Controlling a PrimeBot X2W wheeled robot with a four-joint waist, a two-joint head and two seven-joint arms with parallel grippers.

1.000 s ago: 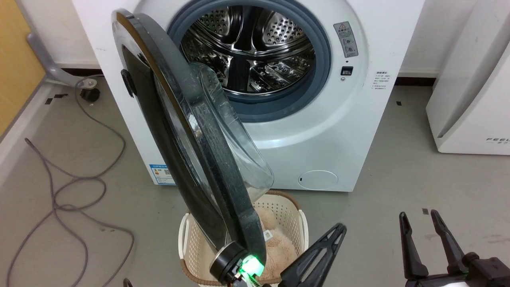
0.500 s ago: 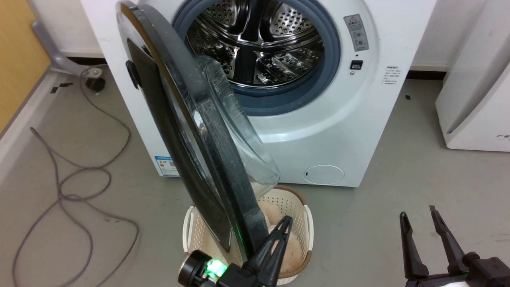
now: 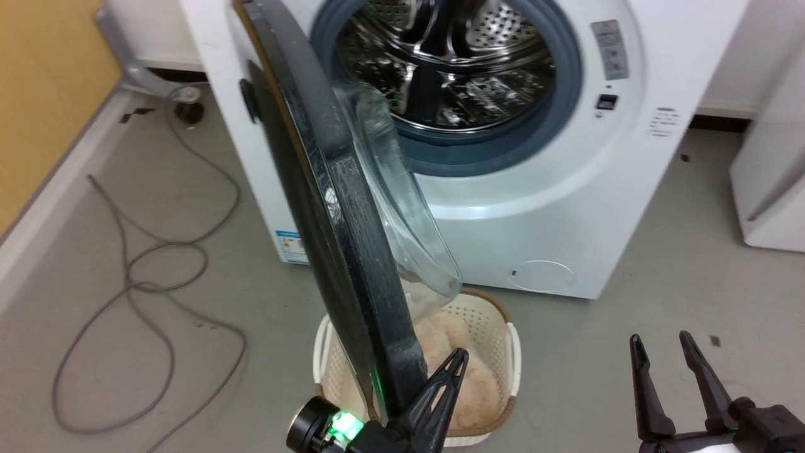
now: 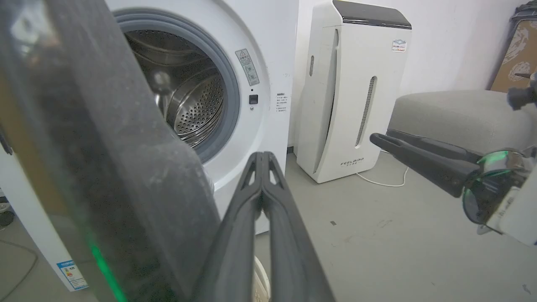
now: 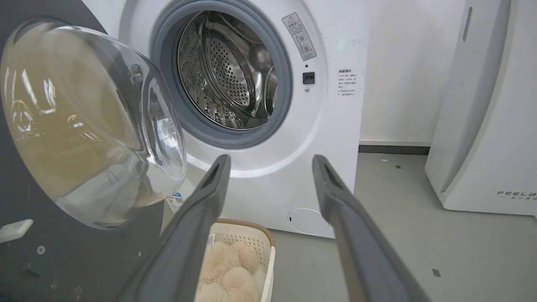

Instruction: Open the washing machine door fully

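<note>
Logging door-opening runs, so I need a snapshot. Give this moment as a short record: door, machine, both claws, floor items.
door: washing machine door swung out, roughly edge-on to the head camera
machine: washing machine, drum exposed
left claw: shut, beside the door's free edge; contact unclear
right claw: open, empty, apart from door
floor: basket under the door, fluffy beige item inside

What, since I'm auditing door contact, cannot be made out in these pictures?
Whether the left pincer touches the washing machine door: head view, the door's rim overlaps it; left wrist view, the rim is blurred.
Contents of the basket: head view, partly covered by the door.
Top of the washing machine: cut by the head view's upper edge.
Its printed labels: too small to read.
</note>
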